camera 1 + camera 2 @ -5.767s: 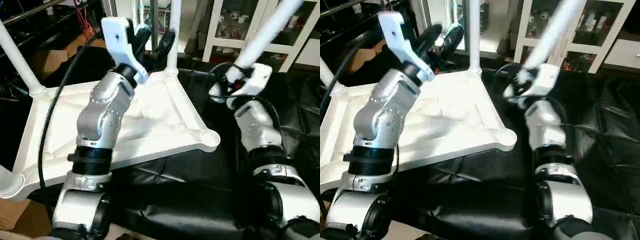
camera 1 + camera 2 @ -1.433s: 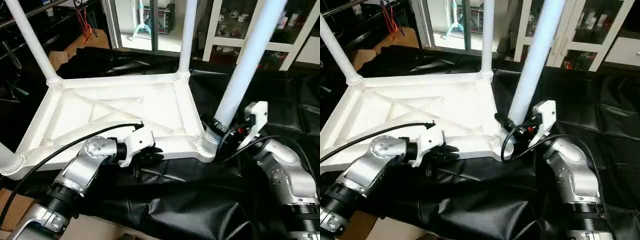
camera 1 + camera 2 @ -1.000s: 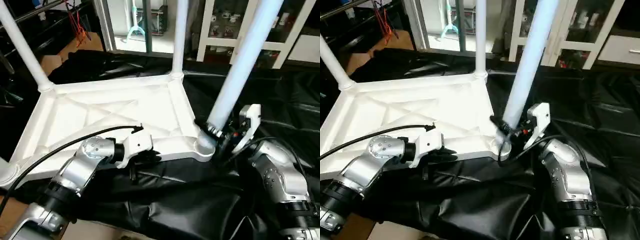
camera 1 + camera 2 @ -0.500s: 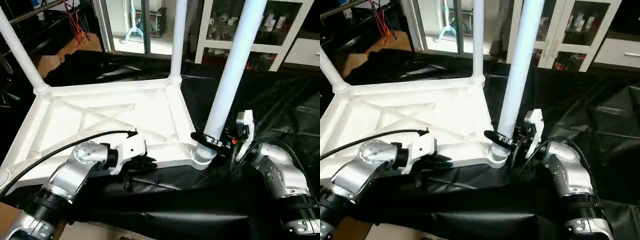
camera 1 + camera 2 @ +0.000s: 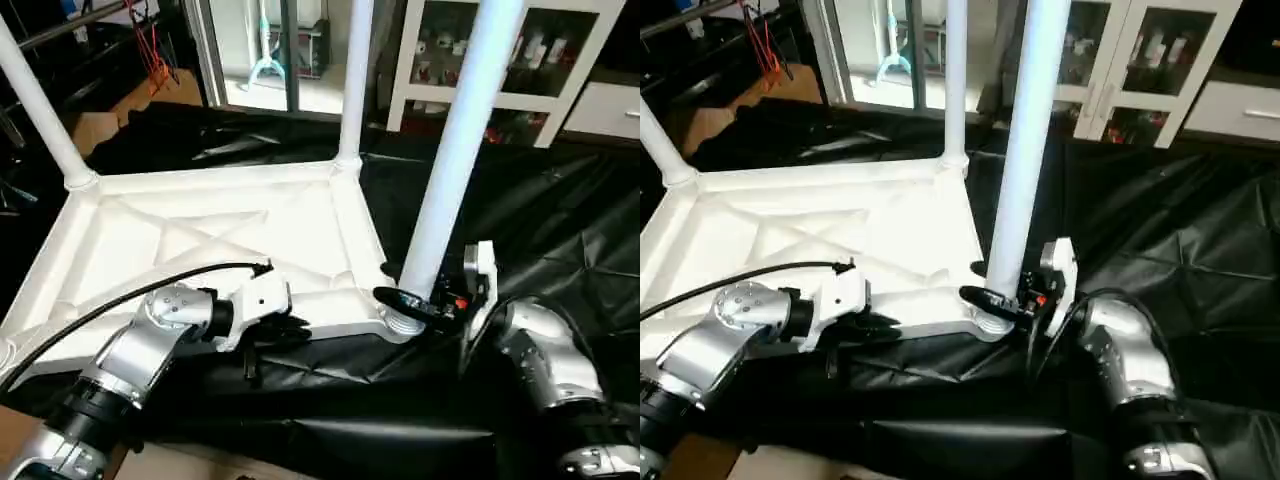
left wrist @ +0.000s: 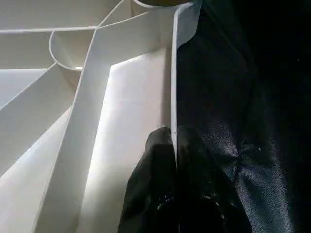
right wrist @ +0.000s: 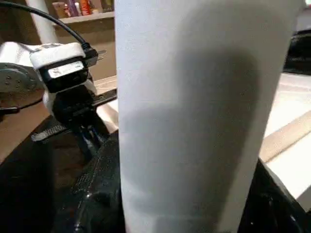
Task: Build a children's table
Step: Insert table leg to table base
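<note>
The children's table lies upside down: a white tabletop point(image 5: 200, 230) with its X-ribbed underside facing up. Two legs stand in the far corner sockets, one at the left point(image 5: 40, 110) and one at the right point(image 5: 352, 90). A third leg point(image 5: 455, 150) stands nearly upright in the near right socket point(image 5: 398, 322). My right gripper point(image 5: 405, 300) is shut on this leg just above the socket, and the leg point(image 7: 194, 121) looms large in the right wrist view. My left gripper point(image 5: 282, 326) is shut on the tabletop's near rim point(image 6: 173, 87), one black finger point(image 6: 150, 194) on each side.
A crumpled black sheet point(image 5: 560, 200) covers the surface under and around the tabletop. A black cable point(image 5: 120, 300) loops over my left forearm. White glass-door cabinets point(image 5: 560, 60) stand behind at the right, and a cardboard box point(image 5: 100, 125) at the back left.
The leg in my right gripper has swung from a rightward lean to nearly upright in the near right socket. My left gripper has stayed on the rim. The camera view has shifted a little.
</note>
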Available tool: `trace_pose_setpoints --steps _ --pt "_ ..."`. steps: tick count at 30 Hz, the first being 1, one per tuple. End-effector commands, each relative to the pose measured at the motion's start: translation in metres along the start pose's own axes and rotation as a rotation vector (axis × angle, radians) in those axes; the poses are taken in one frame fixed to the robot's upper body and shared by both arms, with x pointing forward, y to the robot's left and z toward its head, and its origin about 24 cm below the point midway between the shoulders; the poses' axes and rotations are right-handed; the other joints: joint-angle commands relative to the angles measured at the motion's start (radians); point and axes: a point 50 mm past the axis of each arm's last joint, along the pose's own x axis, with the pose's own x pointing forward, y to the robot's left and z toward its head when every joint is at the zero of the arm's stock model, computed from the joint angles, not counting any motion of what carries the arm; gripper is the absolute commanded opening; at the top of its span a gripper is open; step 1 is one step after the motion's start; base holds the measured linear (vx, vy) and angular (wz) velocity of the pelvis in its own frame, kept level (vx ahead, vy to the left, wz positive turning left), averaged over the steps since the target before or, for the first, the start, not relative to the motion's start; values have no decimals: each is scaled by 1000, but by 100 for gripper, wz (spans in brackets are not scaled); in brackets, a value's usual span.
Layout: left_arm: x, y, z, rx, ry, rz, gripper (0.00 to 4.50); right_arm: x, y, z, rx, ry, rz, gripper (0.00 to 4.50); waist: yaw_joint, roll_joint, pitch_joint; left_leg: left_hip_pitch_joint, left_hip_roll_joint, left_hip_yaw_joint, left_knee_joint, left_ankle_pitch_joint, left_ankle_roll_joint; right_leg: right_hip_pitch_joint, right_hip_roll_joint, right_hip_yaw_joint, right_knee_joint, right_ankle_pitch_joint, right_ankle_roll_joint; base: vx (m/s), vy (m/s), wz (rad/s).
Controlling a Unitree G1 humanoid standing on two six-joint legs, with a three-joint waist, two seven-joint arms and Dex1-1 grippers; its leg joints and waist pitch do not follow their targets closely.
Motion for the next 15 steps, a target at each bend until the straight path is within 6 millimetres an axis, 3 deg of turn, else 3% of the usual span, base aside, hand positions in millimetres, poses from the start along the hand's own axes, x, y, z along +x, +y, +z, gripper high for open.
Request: trace_pose_setpoints --steps 1,9,13,15 --pt "-4 -2 -9 -27 41 -5 0 -1 -2 -12 11 32 -52 197 5 -6 -66 30 48 -20 -59 144 192 56 -77 33 -52 366 -311 0 0 0" --pt "-5 -1 -9 -29 42 -5 0 8 1 -26 47 17 -65 197 0 -4 -56 31 49 -20 -67 94 181 56 -79 34 -60 315 -319 0 0 0" --pt "-6 0 -9 -28 43 0 0 10 4 -33 68 39 -36 197 -6 -5 -50 38 51 -20 -78 21 146 61 -81 35 -72 227 -324 0 0 0" --pt "-6 1 -9 -28 43 4 0 7 5 -37 67 65 -16 197 -8 -4 -51 39 51 -21 -77 33 145 62 -80 35 -70 245 -325 0 0 0"
